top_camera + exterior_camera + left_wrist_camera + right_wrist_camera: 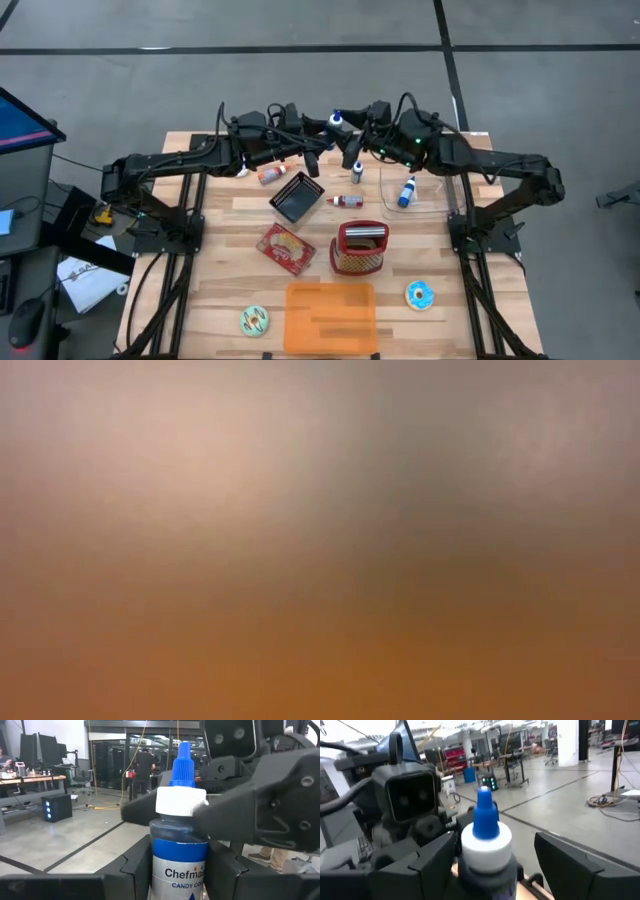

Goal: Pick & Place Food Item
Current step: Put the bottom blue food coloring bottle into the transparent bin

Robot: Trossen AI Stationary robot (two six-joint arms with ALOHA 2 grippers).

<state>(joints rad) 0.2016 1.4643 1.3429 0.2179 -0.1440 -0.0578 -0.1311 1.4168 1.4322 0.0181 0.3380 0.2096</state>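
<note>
Two grippers met over the table's far edge, one blue bottle between them.
Bottle is pinched upright by left gripper; right gripper is spread wide around its cap, fingers apart.

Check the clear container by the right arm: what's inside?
High view: one blue-and-white bottle lies inside the clear container, apparently alone. The right arm covers the container's far edge, so anything there is hidden.
</note>
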